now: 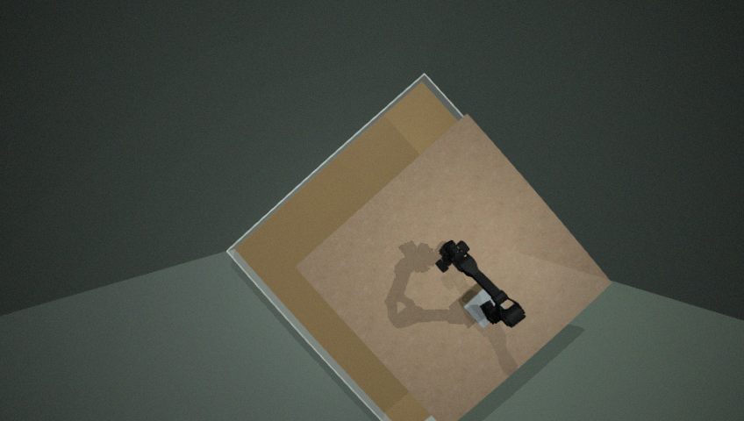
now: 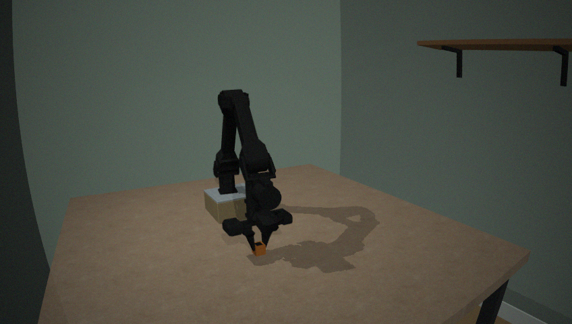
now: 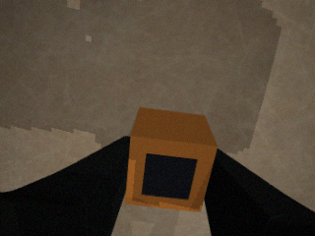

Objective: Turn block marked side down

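Observation:
The small orange block (image 2: 260, 250) (image 3: 169, 127) has its marked side, a dark square (image 3: 168, 176), facing up toward the wrist camera. The black gripper (image 2: 259, 246) (image 3: 172, 144) points down and is shut on the block, with one finger against each of two opposite sides. The block is upright, at or very close to the surface of the table (image 2: 160, 277) (image 1: 469, 182); a small gap under it cannot be ruled out. In the top view the block is hidden beneath the gripper and wrist.
The arm stands on a box-shaped pedestal (image 2: 211, 206) (image 1: 475, 307) with a pale top, behind the gripper in the exterior view. A wall shelf (image 2: 501, 44) is high at the right. The arm's shadow falls across the table beside the block.

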{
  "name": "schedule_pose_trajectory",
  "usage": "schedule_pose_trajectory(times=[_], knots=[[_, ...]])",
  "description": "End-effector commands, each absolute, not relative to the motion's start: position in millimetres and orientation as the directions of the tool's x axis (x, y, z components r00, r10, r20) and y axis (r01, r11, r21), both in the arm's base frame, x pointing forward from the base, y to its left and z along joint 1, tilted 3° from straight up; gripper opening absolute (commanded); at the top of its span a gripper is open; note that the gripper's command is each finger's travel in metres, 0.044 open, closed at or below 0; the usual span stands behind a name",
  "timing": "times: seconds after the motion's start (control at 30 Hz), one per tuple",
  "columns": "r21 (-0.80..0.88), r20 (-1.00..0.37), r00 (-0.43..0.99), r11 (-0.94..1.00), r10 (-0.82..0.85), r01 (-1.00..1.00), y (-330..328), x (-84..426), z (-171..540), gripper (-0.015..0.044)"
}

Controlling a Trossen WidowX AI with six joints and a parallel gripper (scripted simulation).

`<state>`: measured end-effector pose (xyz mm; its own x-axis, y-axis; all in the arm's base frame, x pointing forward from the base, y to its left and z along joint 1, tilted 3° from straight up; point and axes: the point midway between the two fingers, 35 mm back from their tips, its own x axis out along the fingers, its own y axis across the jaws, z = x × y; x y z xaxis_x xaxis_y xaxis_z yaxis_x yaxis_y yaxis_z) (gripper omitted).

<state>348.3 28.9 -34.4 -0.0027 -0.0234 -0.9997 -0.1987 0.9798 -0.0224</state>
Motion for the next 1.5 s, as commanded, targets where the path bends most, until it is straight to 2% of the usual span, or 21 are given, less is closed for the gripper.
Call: schedule_pose_trajectory(times=[0.0, 0.33, 1.47], knots=[[-0.025, -1.0, -0.006, 0.98, -0.026, -0.198, 29, 348, -25, 0.0], [-0.024, -1.0, 0.005, 0.98, -0.024, -0.197, 29, 348, -6, 0.0], [-0.025, -0.874, 0.48, 0.98, 0.075, -0.198, 28, 342, -15, 0.0]])
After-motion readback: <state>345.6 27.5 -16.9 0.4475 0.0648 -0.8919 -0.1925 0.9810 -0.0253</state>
